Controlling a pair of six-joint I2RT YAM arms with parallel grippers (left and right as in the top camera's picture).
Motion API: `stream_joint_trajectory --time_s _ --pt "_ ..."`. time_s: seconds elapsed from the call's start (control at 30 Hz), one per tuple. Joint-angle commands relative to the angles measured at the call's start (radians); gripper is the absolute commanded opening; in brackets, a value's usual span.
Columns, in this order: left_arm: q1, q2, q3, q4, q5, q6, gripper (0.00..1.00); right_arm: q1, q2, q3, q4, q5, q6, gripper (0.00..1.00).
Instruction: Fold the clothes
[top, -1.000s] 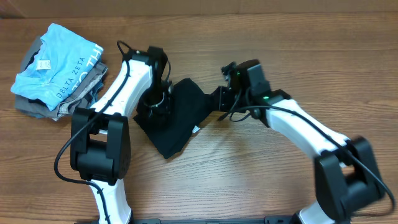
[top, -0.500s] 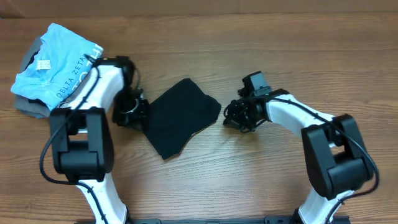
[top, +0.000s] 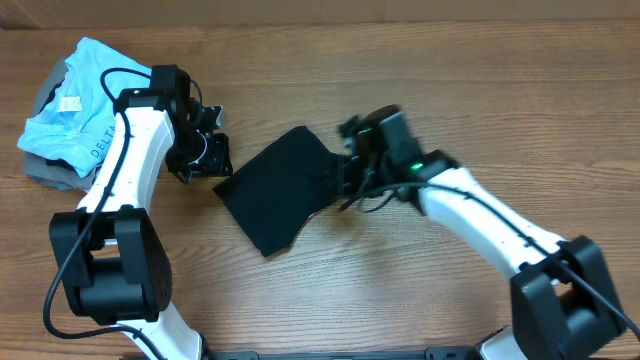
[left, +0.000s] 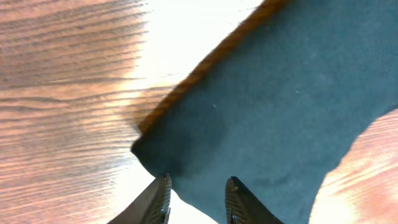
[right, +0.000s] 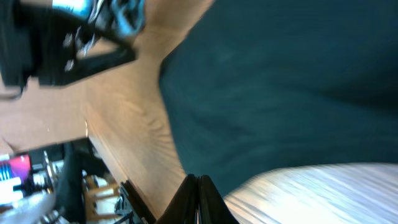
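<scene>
The black T-shirt (top: 278, 195) lies folded into a slanted, roughly rectangular pad at the middle of the table. My left gripper (top: 215, 165) hovers just off its left corner. In the left wrist view its jaws (left: 196, 186) stand apart with nothing between them, and the T-shirt's corner (left: 280, 106) lies right beyond the tips. My right gripper (top: 340, 180) is at the pad's right edge. Its fingers (right: 199, 183) are pressed together, holding the T-shirt's edge, with the dark cloth (right: 280, 81) spread in front of them.
A light blue garment printed "DELTA ZETA" (top: 85, 105) lies on grey garments (top: 55, 172) at the far left. My left arm's end (right: 62, 43) shows at the upper left of the right wrist view. Bare wooden table (top: 420, 290) surrounds the T-shirt.
My left gripper came off the T-shirt's left part, moved left and opened. My right gripper swung to the right, then returned, staying shut on the pad's right edge.
</scene>
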Motion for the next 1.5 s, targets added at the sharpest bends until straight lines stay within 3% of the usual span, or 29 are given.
stream_joint_trajectory --time_s 0.0,0.1,0.2,0.37,0.5,0.7,0.97,1.07,1.17,1.23,1.3,1.47 --pt "0.011 0.019 0.0 0.023 -0.02 0.009 0.48 0.14 0.066 0.012 0.084 0.085 0.087 0.04" --pt "0.028 0.019 0.0 0.027 -0.019 -0.02 0.62 0.234 0.12 0.012 0.143 0.14 0.097 0.05" --pt "0.046 0.019 0.0 0.031 -0.016 -0.02 0.7 0.308 0.177 0.012 0.154 0.19 0.105 0.05" --pt "0.047 0.021 -0.001 0.034 -0.008 -0.003 0.75 0.321 0.233 0.012 0.09 0.271 0.218 0.04" --pt "0.046 0.021 -0.006 0.048 0.001 0.003 0.76 0.235 0.227 0.013 -0.08 0.304 0.331 0.04" --pt "0.046 0.027 -0.055 0.121 0.008 0.005 0.84 0.131 0.138 0.013 -0.283 0.295 0.261 0.04" --pt "0.044 0.027 -0.164 0.322 0.014 0.052 0.83 0.099 -0.076 0.014 -0.381 0.325 0.116 0.04" --pt "0.032 0.027 -0.214 0.344 0.093 0.052 0.71 0.099 -0.123 0.014 -0.388 0.36 0.115 0.04" --pt "0.002 0.027 -0.277 0.329 0.286 0.062 0.3 0.099 -0.154 0.014 -0.391 0.412 0.115 0.05" --pt "-0.024 0.027 -0.308 0.283 0.38 0.074 0.13 0.099 -0.166 0.014 -0.392 0.441 0.115 0.04" --pt "-0.062 0.027 -0.328 0.185 0.431 0.073 0.09 0.099 -0.178 0.014 -0.396 0.483 0.115 0.04" --pt "-0.108 0.025 -0.323 0.025 0.406 0.068 0.15 0.099 -0.194 0.014 -0.415 0.546 0.114 0.04"
